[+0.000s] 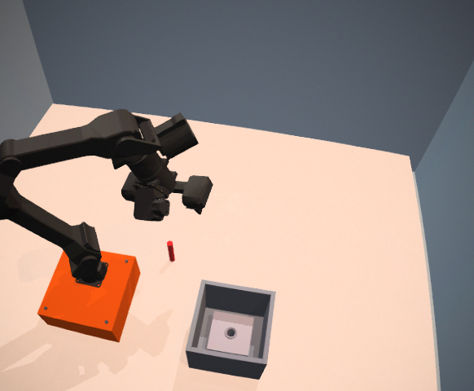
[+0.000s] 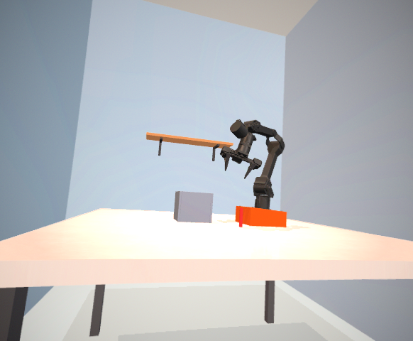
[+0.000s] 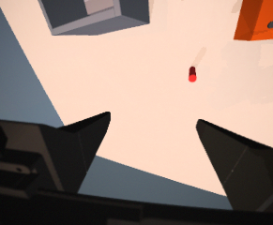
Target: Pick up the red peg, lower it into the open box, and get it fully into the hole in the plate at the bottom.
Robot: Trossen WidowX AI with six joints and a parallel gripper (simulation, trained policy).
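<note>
Exterior view shows my gripper (image 2: pixel 235 174) (image 3: pixel 153 119) wide open and holding nothing above the table (image 1: pixel 334 252) (image 2: pixel 199 269) (image 3: pixel 141 84), where the red peg (image 1: pixel 170 251) (image 2: pixel 240 217) (image 3: pixel 192 74) stands upright near the gray open box (image 1: pixel 223 369) (image 2: pixel 196 207) (image 3: pixel 127 23).

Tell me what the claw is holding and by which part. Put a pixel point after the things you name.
Nothing: the claw (image 2: pixel 235 174) (image 3: pixel 153 119) is open, and the peg (image 1: pixel 170 251) (image 2: pixel 240 217) (image 3: pixel 192 74) stands on the table (image 1: pixel 334 252) (image 2: pixel 199 269) (image 3: pixel 141 70).
</note>
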